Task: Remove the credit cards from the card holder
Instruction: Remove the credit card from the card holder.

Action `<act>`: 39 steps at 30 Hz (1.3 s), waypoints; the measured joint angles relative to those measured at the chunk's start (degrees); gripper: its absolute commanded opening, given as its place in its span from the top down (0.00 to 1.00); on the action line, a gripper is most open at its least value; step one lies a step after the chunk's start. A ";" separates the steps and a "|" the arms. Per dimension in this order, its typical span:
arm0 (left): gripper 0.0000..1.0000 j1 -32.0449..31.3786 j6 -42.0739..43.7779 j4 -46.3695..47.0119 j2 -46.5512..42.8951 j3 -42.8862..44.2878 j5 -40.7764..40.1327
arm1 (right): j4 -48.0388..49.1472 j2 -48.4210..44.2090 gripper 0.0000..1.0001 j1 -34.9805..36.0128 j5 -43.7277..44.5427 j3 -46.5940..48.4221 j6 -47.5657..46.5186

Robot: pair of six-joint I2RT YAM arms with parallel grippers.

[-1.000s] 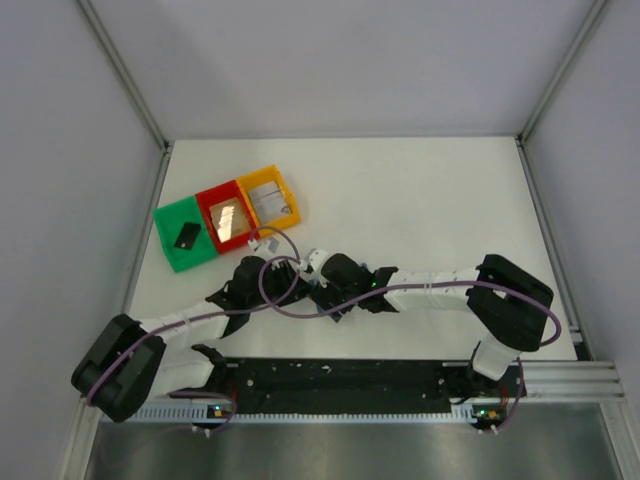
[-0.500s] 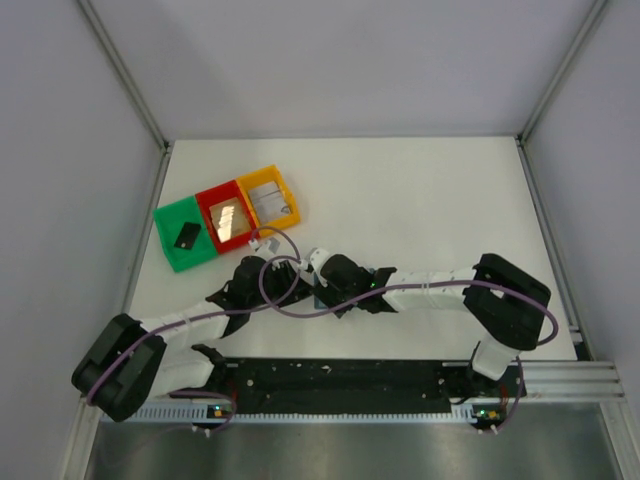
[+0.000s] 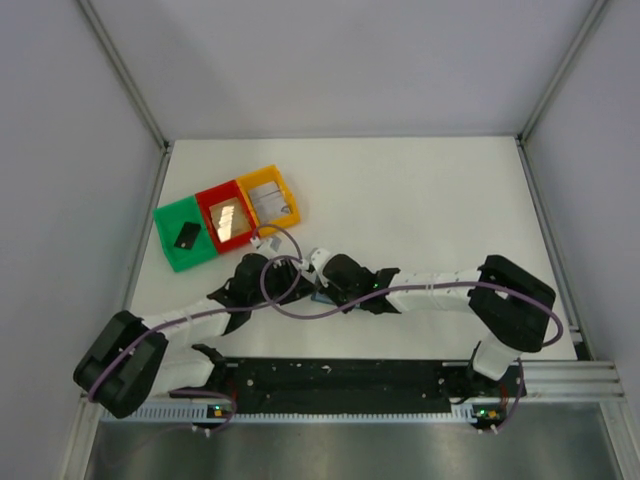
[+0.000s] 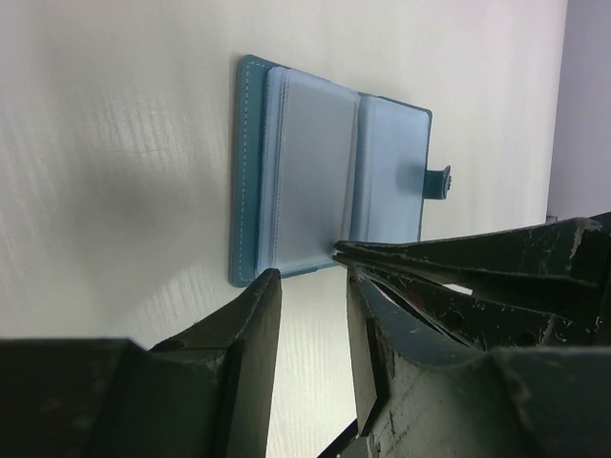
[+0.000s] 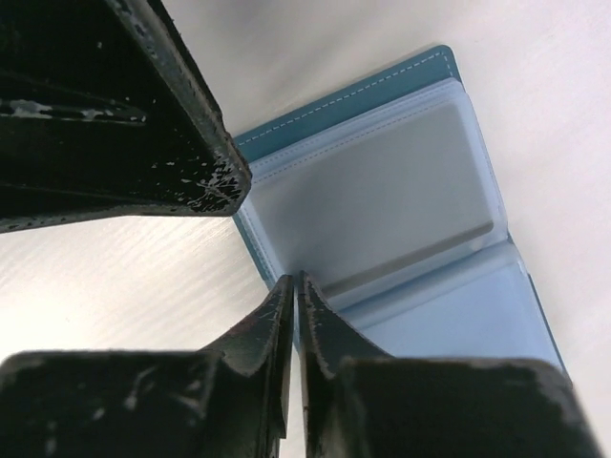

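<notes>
The blue card holder (image 4: 315,181) lies open on the white table, pale pockets facing up; from above only a sliver of it (image 3: 322,296) shows under the two wrists. A grey card (image 5: 382,191) shows through one pocket. My right gripper (image 5: 297,280) is shut, its tips pinched on the near edge of that pocket by the spine; whether the card itself is caught I cannot tell. My left gripper (image 4: 310,277) stands open just short of the holder's near edge, with nothing between its fingers. The right gripper's fingers (image 4: 458,262) cross in front of it.
Green (image 3: 170,222), red (image 3: 208,196) and yellow (image 3: 262,176) trays stand in a row at the back left, each with one card in it. A purple cable (image 3: 285,300) loops over both wrists. The arms' black base rail (image 3: 340,375) runs along the near edge.
My right gripper's jaws have closed on the pocket's edge, and its wrist has stayed in place over the holder. The left arm has stayed put.
</notes>
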 measured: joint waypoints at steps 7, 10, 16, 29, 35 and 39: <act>0.59 0.00 0.68 0.22 2.62 2.60 0.24 | 1.14 -3.30 0.86 -1.11 -2.25 -2.56 2.80; 0.59 0.00 1.29 0.22 4.52 4.22 0.94 | 2.36 -6.80 0.67 -3.80 -4.96 -4.63 6.14; 0.82 0.00 2.01 0.79 8.72 6.91 1.42 | 5.11 -9.57 0.41 -11.23 -9.66 -3.74 7.76; 1.00 0.00 2.80 2.27 16.00 7.34 1.40 | 5.18 2.10 0.37 -16.09 -20.09 5.64 0.90; 1.00 0.00 2.78 4.00 16.06 6.16 1.31 | 4.42 6.08 0.39 -16.26 -21.49 7.82 -0.66; 1.00 0.00 2.75 4.59 16.11 5.86 1.33 | 3.43 7.32 0.43 -16.31 -21.68 8.33 -1.18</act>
